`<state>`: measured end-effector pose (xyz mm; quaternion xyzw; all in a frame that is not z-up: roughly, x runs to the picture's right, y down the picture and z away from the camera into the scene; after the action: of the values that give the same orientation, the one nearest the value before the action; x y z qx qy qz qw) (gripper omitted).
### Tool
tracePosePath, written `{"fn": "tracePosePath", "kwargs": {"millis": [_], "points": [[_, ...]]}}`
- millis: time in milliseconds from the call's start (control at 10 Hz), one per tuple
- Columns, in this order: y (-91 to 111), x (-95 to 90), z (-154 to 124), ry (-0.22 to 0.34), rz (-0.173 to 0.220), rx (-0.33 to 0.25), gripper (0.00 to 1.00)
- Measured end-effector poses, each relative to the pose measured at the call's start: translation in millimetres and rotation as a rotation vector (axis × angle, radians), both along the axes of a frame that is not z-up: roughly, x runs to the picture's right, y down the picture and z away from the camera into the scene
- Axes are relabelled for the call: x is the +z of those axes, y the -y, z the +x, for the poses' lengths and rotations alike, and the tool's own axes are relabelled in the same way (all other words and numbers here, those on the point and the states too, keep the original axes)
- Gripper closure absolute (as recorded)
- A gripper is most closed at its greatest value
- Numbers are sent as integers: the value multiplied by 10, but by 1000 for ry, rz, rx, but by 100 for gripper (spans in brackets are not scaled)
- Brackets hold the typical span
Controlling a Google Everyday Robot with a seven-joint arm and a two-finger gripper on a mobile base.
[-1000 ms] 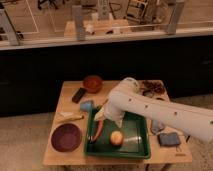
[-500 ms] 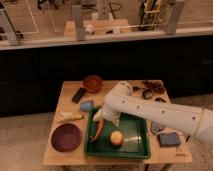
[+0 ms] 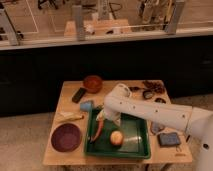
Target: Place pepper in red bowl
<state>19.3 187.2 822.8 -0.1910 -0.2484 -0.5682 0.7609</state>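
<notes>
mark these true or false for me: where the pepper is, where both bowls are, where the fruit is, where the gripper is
1. The pepper is at the left side of the green tray. True.
2. The red bowl sits at the table's front left corner. False: it is at the back edge; the purple bowl is front left.
3. The round fruit is in the purple bowl. False: it lies in the green tray, right of the pepper.
4. The gripper is at the pepper's upper end, over the tray. True.
5. The pepper is in the red bowl. False: it is not yet there.
</notes>
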Motion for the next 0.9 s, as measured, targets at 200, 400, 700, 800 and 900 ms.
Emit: {"fn": "tracePosePath", "kwargs": {"millis": [200,400,700,800,900], "points": [[-58,100,-50,-22,-3,-26,20],[-95,160,-61,-46,-8,-46,20],[-133,194,-135,-63,-10,-74,26],[-134,201,-146,-67,-10,-79,35],[-140,202,-148,-72,-12,-83,40]]}}
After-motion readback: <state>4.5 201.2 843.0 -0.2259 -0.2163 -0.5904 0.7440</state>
